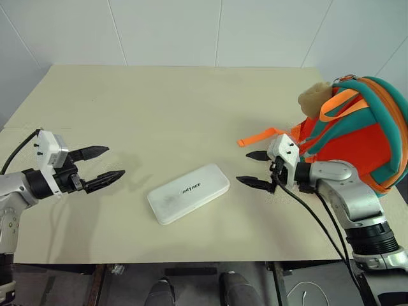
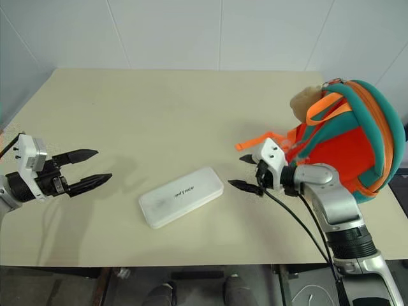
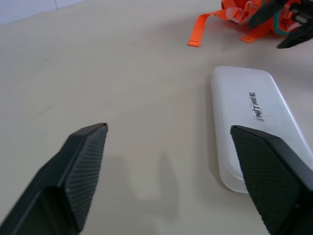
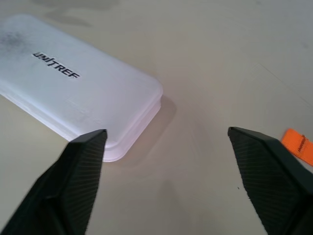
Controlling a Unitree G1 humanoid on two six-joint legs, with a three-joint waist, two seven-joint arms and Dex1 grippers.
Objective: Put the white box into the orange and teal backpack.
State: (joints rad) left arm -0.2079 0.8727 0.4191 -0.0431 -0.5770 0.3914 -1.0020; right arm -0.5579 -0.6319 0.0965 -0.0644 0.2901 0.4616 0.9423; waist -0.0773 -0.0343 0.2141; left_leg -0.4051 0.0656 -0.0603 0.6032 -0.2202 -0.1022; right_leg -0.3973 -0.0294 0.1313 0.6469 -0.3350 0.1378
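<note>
The white box (image 1: 189,193) lies flat on the table (image 1: 159,115), near its front edge, dark lettering up. The orange and teal backpack (image 1: 360,131) stands at the table's right side, a tan plush toy (image 1: 314,99) at its top and an orange strap (image 1: 260,137) trailing leftward on the tabletop. My left gripper (image 1: 101,167) hovers open to the left of the box, pointing at it, nothing between its fingers. My right gripper (image 1: 258,169) is open just right of the box, between it and the backpack, also empty. The box (image 4: 73,83) lies close before the right fingers.
White wall panels (image 1: 217,32) stand behind the beige table. A black cable (image 1: 312,217) runs along my right arm. Bare tabletop stretches across the back and left.
</note>
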